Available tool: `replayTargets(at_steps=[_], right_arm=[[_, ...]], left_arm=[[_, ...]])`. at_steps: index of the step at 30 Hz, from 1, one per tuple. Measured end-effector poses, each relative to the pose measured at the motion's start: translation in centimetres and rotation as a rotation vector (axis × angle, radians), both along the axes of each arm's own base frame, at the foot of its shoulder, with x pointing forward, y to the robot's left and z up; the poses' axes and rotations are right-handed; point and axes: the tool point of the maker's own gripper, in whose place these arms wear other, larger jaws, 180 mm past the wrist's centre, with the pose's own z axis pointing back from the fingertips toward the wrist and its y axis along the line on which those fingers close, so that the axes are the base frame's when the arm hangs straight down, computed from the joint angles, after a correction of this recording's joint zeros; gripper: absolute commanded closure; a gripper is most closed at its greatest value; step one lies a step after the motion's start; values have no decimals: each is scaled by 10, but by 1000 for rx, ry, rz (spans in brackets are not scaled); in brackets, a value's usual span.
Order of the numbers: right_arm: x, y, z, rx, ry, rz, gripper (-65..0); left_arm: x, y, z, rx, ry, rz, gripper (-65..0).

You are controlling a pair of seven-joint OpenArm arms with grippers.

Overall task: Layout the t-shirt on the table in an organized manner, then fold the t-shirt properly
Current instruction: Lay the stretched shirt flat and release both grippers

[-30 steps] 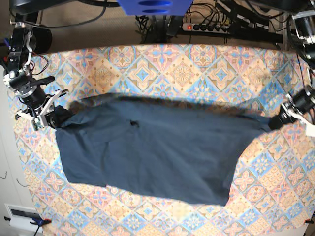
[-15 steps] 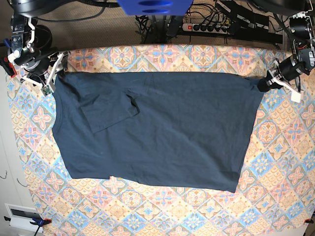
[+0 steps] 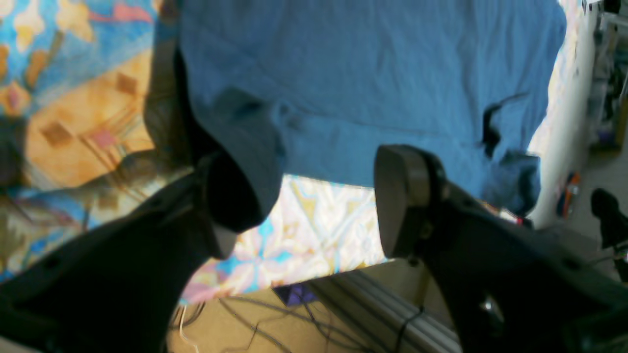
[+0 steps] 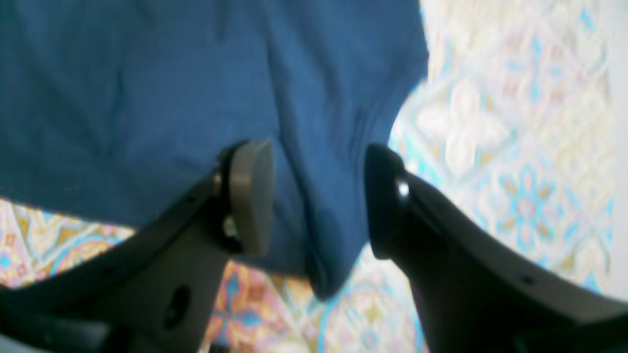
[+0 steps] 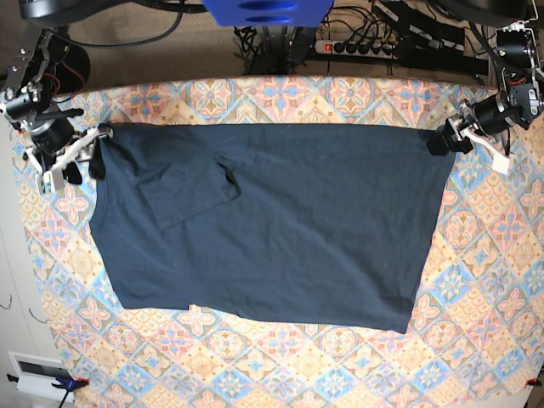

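Observation:
The dark navy t-shirt [image 5: 280, 229] lies spread flat across the table [image 5: 484, 280], its upper edge stretched straight between the arms. One sleeve [image 5: 191, 191] is folded over onto the body. My left gripper [image 5: 444, 141] stands open at the shirt's upper right corner; in the left wrist view [image 3: 314, 206] that corner [image 3: 245, 142] droops against one finger [image 3: 230, 206]. My right gripper [image 5: 85, 157] is open at the upper left corner. In the right wrist view [image 4: 319, 201] a loose fold of the shirt [image 4: 314, 230] hangs between the spread fingers, unpinched.
Beyond the table's far edge run a power strip [image 5: 357, 47] and tangled cables. A blue part [image 5: 268, 10] hangs over the top centre. A white box [image 5: 38, 374] sits on the floor at lower left. Patterned cloth shows around the shirt on all sides.
A second ago the shirt was stretched wide between shut grippers. It was pulled back and laid flat, and both grippers have now opened, letting go of the upper corners.

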Motion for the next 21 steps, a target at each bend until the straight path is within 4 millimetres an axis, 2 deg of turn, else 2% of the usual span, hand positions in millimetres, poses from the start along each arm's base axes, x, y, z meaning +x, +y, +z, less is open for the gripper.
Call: replayTargets(at_steps=[3, 5, 7, 8, 11, 15, 17, 19, 21], right_arm=[[16, 22, -2, 24, 1, 52, -285], [38, 37, 13, 34, -64, 97, -285], [48, 44, 18, -3, -94, 130, -285], [47, 47, 14, -16, -84, 142, -285], [31, 41, -24, -120, 60, 147, -285], [48, 48, -20, -118, 16, 165, -285], [46, 47, -31, -101, 47, 165, -285], [33, 38, -55, -101, 135, 139, -285], [26, 31, -69, -107, 187, 121, -285]], left_arm=[[6, 12, 9, 5, -38, 47, -406], [6, 24, 15, 4, -67, 102, -406], [5, 31, 18, 10, -75, 130, -406], [5, 34, 19, 13, -77, 137, -406], [7, 36, 22, 17, -88, 143, -406], [6, 38, 21, 16, -88, 150, -406], [5, 49, 27, 28, -106, 185, -406], [5, 67, 38, 51, -138, 240, -406], [3, 75, 39, 62, -144, 267, -406]])
